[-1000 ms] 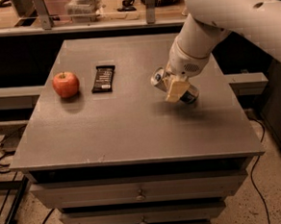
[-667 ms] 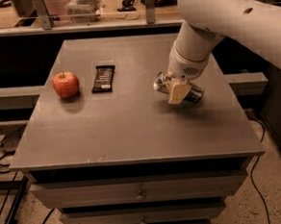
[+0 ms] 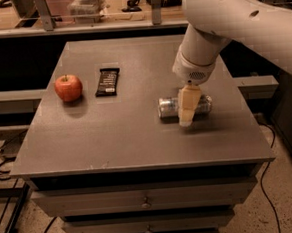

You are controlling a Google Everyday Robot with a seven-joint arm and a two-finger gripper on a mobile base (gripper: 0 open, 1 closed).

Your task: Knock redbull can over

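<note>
The redbull can (image 3: 169, 107) lies on its side on the grey table (image 3: 117, 135), right of the middle, with its length running left to right. My gripper (image 3: 188, 114) hangs from the white arm straight over the can's middle. Its cream fingers (image 3: 189, 104) cross in front of the can and their tips reach the tabletop on the can's near side. The part of the can behind the fingers is hidden.
A red apple (image 3: 68, 88) sits at the table's left. A dark chocolate bar (image 3: 107, 81) lies just right of it. The table's right edge is close to the can. Drawers are below the front edge, and cables lie on the floor at left.
The can has dropped from a tilted pose to lying flat on its side. My gripper has shifted slightly toward the table's front, over the can.
</note>
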